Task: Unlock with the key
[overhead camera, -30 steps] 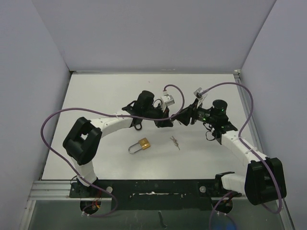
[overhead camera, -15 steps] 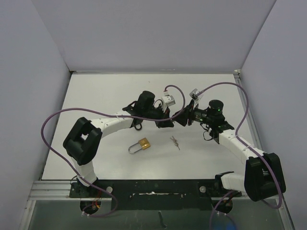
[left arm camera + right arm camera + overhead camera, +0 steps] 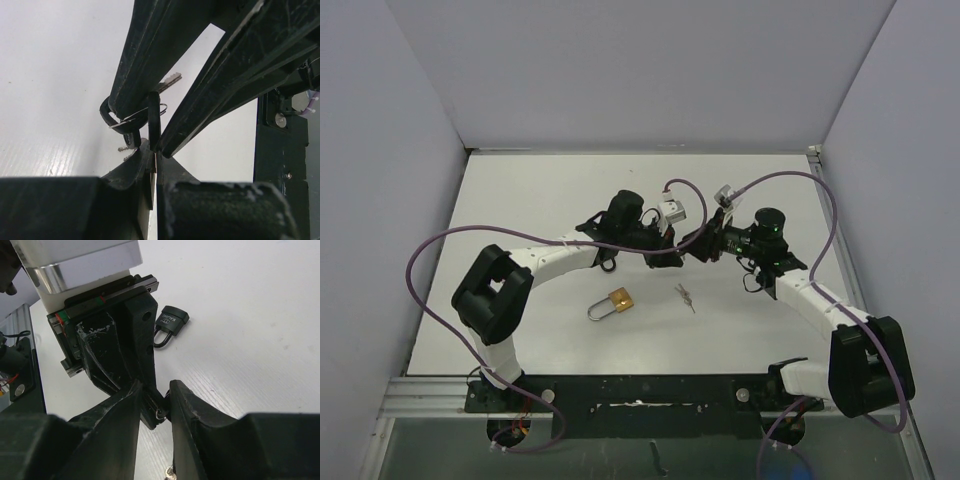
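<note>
1. Top external view: we see the gold metal padlock [image 3: 623,299] lying on the white table [image 3: 520,200], nearer to us than both claws.
2. Our left claw [image 3: 153,150] is pinched tight on the silver metal key on a thin ring [image 3: 170,78].
3. Our right claw [image 3: 155,392] has a finger on each side of that key; we cannot tell if it squeezes.

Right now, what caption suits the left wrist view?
Left gripper, shut on a key bunch, flanked by the right gripper's fingers.

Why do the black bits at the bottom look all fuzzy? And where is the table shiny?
Left wrist view: left pincer, so close to the lens, is blurry; glare streaks the table. Right wrist view: right pincer blurry too, black padlock sharp. Top view: even light, soft shadows.
</note>
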You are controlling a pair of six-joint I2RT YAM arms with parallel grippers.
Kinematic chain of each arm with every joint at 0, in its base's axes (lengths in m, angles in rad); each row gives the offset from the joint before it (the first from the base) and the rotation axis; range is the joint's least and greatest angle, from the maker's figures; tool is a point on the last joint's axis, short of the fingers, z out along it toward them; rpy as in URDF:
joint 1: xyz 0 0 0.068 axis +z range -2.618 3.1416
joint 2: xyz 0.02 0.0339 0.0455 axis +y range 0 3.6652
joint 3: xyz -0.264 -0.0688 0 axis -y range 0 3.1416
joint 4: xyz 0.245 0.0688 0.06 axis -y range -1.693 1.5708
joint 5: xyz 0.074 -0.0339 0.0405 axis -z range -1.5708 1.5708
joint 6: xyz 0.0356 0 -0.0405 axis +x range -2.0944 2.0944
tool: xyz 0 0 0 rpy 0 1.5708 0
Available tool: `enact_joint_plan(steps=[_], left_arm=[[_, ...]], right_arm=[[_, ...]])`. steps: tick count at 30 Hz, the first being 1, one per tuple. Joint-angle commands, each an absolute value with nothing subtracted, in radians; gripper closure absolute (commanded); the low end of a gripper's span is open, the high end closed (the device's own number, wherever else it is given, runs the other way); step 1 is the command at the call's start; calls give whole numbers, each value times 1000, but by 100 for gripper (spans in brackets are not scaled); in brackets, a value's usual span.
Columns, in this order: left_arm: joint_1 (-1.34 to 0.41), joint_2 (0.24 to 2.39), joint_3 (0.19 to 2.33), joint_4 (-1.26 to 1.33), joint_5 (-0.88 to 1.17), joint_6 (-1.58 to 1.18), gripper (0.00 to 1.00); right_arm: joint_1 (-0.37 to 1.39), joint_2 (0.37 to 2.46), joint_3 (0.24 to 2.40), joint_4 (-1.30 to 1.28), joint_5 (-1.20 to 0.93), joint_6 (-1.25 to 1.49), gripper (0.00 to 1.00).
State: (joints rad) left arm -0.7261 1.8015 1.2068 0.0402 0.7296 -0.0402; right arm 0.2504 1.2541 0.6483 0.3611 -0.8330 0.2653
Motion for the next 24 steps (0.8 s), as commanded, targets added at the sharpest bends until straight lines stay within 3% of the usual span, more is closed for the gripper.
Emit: enact_joint_plan(steps=[1, 13, 24], left_arm=[[-732, 1790, 1242, 72, 765, -13, 100], [-730, 1771, 1252, 24, 758, 26, 100], [-719, 1762, 1265, 5, 753, 40, 98]], right_arm=[[256, 1261, 676, 423, -863, 245, 71], [258, 1269, 683, 381, -880, 214, 72], [264, 1292, 690, 373, -892, 204, 88]])
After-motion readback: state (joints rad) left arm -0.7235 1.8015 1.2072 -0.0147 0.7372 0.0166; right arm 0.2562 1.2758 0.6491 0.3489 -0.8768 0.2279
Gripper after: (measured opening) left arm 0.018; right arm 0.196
